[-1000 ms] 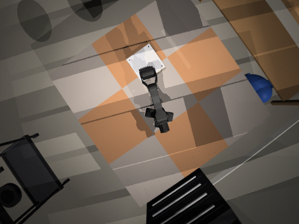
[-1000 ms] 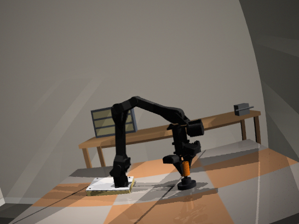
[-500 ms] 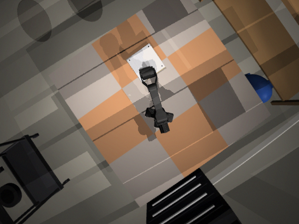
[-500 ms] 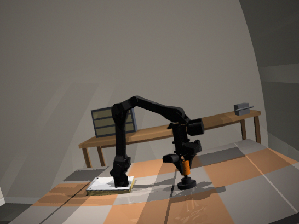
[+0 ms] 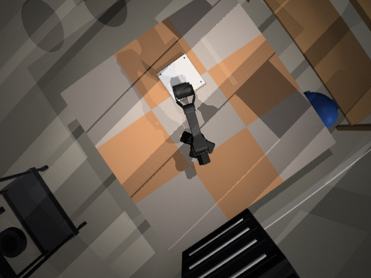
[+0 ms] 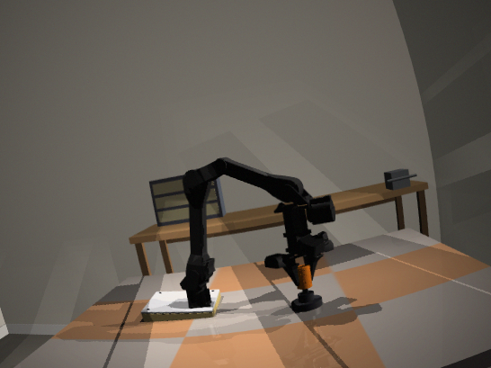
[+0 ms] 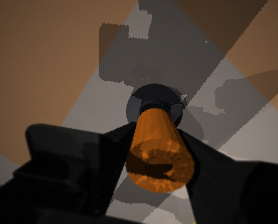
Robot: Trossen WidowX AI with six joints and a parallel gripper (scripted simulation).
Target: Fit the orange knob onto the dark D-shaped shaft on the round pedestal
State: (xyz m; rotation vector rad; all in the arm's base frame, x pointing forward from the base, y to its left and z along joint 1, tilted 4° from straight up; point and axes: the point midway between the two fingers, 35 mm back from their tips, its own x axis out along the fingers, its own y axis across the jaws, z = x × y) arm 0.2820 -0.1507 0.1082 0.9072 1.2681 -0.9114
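Orange knob (image 6: 305, 277) (image 7: 159, 152) is standing above the round pedestal (image 6: 307, 302) (image 7: 134, 109), short of its base, as the part-open gripper (image 6: 305, 276) (image 7: 155, 129) is clasping it between both fingers.

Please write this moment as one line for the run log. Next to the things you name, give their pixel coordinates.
pincer (image 6: 305, 276) (image 7: 155, 129): shut on orange knob (image 6: 305, 277) (image 7: 159, 135) | knob: above round pedestal (image 6: 307, 302) (image 7: 134, 111), not fully down | release: not done
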